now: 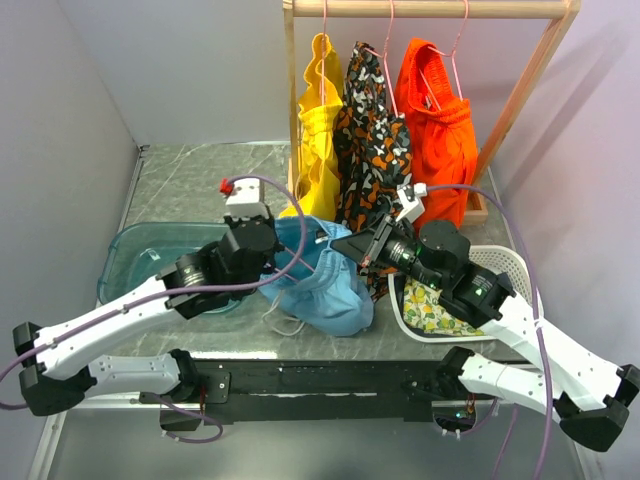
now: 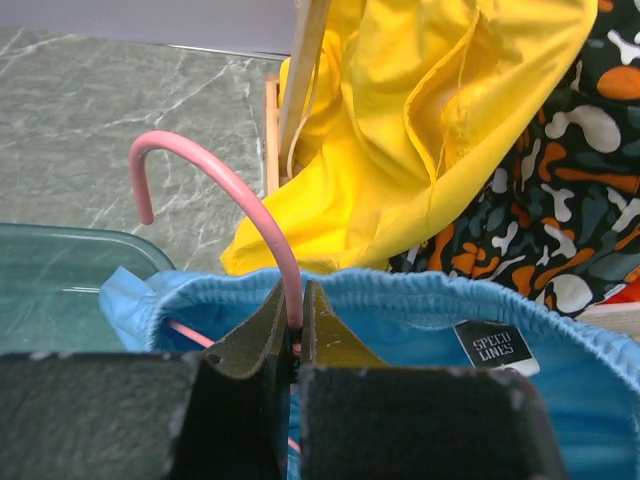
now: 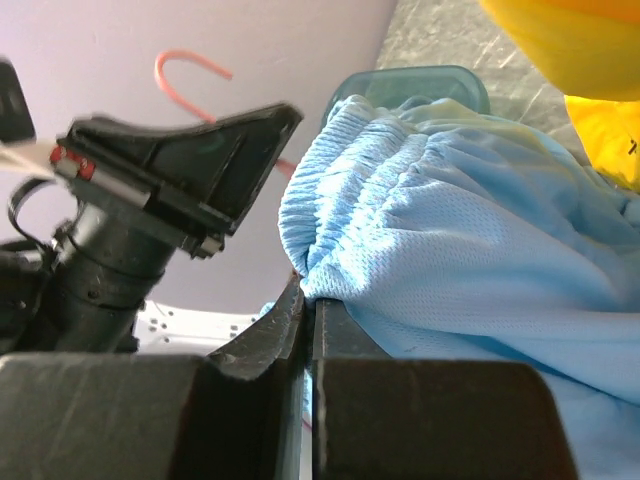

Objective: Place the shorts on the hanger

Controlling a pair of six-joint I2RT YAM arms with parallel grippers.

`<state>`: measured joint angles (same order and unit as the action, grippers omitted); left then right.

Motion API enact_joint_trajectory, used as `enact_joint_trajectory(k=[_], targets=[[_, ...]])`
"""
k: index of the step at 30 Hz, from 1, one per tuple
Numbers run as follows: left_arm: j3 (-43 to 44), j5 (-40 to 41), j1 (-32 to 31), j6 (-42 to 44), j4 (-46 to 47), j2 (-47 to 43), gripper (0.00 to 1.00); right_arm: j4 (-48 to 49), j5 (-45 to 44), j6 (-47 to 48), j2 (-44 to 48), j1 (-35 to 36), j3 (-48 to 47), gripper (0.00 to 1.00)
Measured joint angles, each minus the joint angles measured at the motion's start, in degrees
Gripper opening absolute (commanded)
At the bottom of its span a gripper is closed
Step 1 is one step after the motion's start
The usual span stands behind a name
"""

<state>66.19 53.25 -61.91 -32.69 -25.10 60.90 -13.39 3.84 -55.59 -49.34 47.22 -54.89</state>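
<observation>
The light-blue shorts [image 1: 325,280] hang between my two grippers above the table's front middle. My left gripper [image 2: 297,300] is shut on the neck of the pink wire hanger [image 2: 235,190], whose hook rises above the shorts' gathered waistband [image 2: 420,295]; the hanger's lower wires run inside the shorts. My right gripper [image 3: 308,295] is shut on the bunched waistband of the shorts [image 3: 450,230]. In the top view the left gripper [image 1: 272,240] is at the shorts' left and the right gripper [image 1: 345,243] at their right. The left gripper and the hanger hook [image 3: 185,65] show in the right wrist view.
A wooden rack [image 1: 430,8] at the back holds yellow [image 1: 320,130], patterned [image 1: 372,140] and orange [image 1: 440,130] garments on hangers. A clear teal bin [image 1: 135,255] stands at the left. A white basket [image 1: 500,262] with a lemon-print cloth [image 1: 430,310] stands at the right.
</observation>
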Motion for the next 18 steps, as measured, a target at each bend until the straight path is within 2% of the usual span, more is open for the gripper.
enact_joint_trajectory(k=[5, 8, 11, 12, 15, 18], targets=[[4.6, -0.2, 0.0, 2.4, -2.0, 4.9, 0.01, -2.7, 0.1, 4.1, -1.8, 2.2, -4.2, 0.13], [7.3, -0.2, 0.0, 3.1, -3.8, 7.0, 0.01, -4.9, 0.0, 6.8, -2.6, 4.1, -8.1, 0.26], [10.7, 0.1, 0.3, 3.3, -6.3, 7.9, 0.01, -6.4, -0.5, 8.8, -2.5, 4.9, -10.2, 0.45], [11.8, 0.2, 0.5, 3.6, -6.7, 8.0, 0.01, -7.2, -1.1, 9.4, -2.5, 5.0, -10.9, 0.55], [14.5, 0.1, 0.8, 4.7, -7.6, 8.0, 0.01, -9.6, -2.9, 12.1, -2.6, 5.0, -13.3, 0.64], [16.3, -0.2, 1.0, 5.8, -8.9, 8.0, 0.01, -13.0, -4.1, 16.0, -3.5, 5.2, -18.3, 0.66]])
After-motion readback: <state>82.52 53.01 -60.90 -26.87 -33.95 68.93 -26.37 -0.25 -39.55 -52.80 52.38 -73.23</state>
